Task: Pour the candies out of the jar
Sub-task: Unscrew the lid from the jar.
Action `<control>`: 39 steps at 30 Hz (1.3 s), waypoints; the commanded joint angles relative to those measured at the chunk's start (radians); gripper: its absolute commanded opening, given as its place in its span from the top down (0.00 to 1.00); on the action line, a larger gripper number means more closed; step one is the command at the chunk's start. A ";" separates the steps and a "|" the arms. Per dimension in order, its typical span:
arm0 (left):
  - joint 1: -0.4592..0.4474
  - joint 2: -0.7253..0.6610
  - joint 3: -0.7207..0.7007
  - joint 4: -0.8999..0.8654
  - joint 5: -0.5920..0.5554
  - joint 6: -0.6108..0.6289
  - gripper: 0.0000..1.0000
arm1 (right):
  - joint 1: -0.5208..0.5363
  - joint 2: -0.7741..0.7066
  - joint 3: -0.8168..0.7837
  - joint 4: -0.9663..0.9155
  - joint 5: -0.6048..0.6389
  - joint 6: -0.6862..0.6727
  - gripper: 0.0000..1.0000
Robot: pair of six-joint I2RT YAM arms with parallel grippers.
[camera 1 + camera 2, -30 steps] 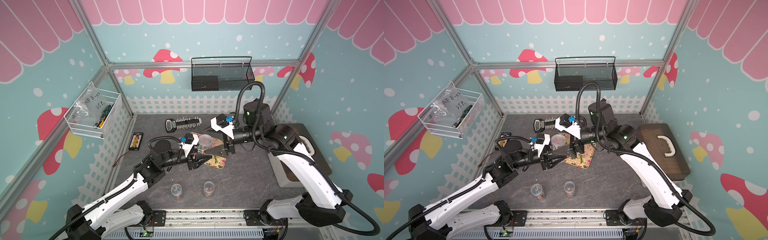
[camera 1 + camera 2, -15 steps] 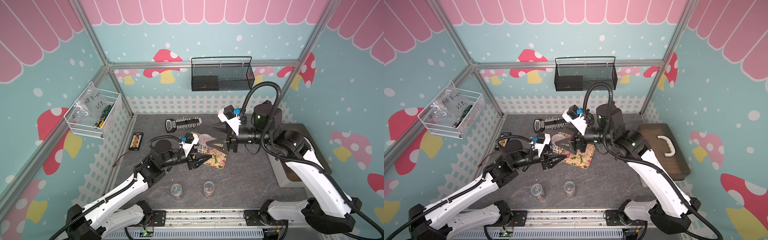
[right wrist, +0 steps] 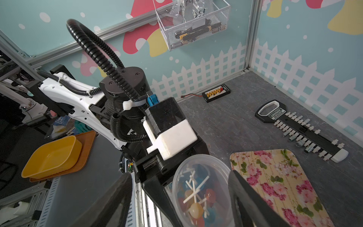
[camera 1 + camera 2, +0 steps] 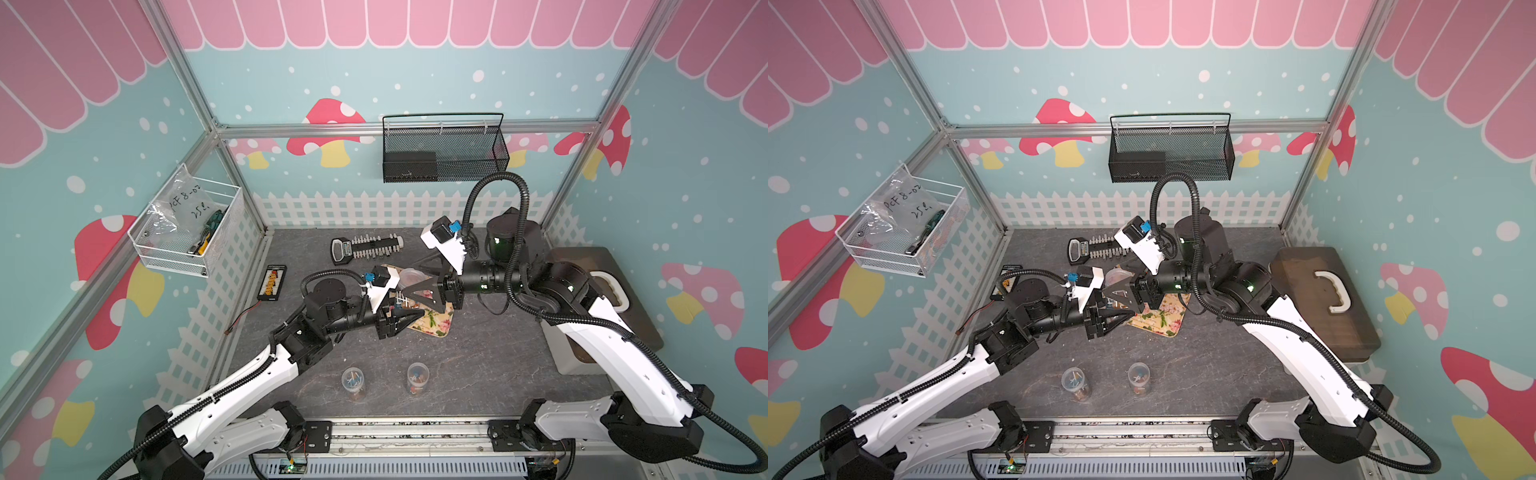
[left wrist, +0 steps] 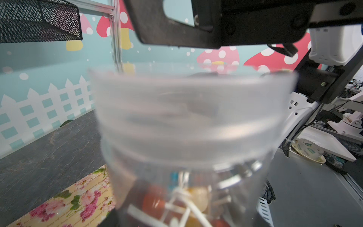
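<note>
Bright, even light; faint shadows; jar blurred in left wrist view

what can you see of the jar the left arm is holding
The jar is small, round, clear plastic, with a wider cloudy band at the top. Lollipops on white sticks sit in its lower part. The left hand grips its lower body near the floral tray; the open right hand straddles its rim. Lid on or off: unclear.

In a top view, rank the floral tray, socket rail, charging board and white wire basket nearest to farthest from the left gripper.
1. floral tray, under the left gripper
2. socket rail, toward the back
3. charging board, by the left fence
4. white wire basket, on the left wall
</note>
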 commanded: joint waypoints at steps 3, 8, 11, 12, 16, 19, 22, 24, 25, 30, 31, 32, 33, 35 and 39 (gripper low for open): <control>0.003 -0.004 0.013 0.005 -0.008 -0.003 0.59 | 0.006 0.018 -0.006 -0.020 0.046 -0.004 0.26; 0.003 -0.010 0.010 -0.001 -0.010 0.000 0.59 | 0.007 0.036 0.003 -0.021 0.072 -0.001 0.25; 0.003 -0.010 0.010 -0.001 -0.011 0.004 0.59 | 0.006 0.052 0.005 -0.026 0.067 0.001 0.26; 0.003 -0.010 0.010 -0.001 -0.011 0.003 0.59 | 0.006 0.055 0.005 -0.026 0.064 0.000 0.27; 0.004 -0.010 0.010 -0.003 -0.012 0.005 0.59 | 0.006 0.062 0.006 -0.024 0.039 -0.011 0.42; 0.003 -0.010 0.009 -0.003 -0.009 0.004 0.59 | 0.006 0.058 0.014 -0.024 0.026 -0.029 0.56; 0.003 -0.011 0.007 -0.001 -0.006 0.002 0.59 | 0.005 0.049 0.037 -0.027 0.011 -0.087 0.62; 0.003 -0.012 0.008 0.002 -0.002 0.001 0.59 | -0.002 0.046 0.061 -0.039 -0.018 -0.167 0.63; 0.003 -0.012 0.007 0.001 -0.001 -0.002 0.59 | -0.007 0.045 0.073 -0.048 -0.045 -0.212 0.64; 0.003 -0.012 0.010 0.002 0.021 -0.009 0.59 | -0.059 0.045 0.112 -0.063 -0.272 -0.456 0.66; 0.003 -0.014 0.008 0.003 0.024 -0.013 0.59 | -0.070 0.046 0.115 -0.069 -0.318 -0.492 0.66; 0.003 -0.015 0.007 0.008 0.028 -0.017 0.59 | -0.081 0.048 0.117 -0.068 -0.361 -0.524 0.66; 0.003 -0.015 0.006 0.011 0.031 -0.021 0.59 | -0.091 0.052 0.118 -0.067 -0.384 -0.544 0.66; 0.003 -0.018 0.002 0.020 0.033 -0.027 0.59 | -0.102 0.067 0.126 -0.069 -0.402 -0.552 0.65; 0.003 -0.026 -0.012 0.044 0.026 -0.039 0.59 | -0.105 0.081 0.125 -0.053 -0.448 -0.536 0.64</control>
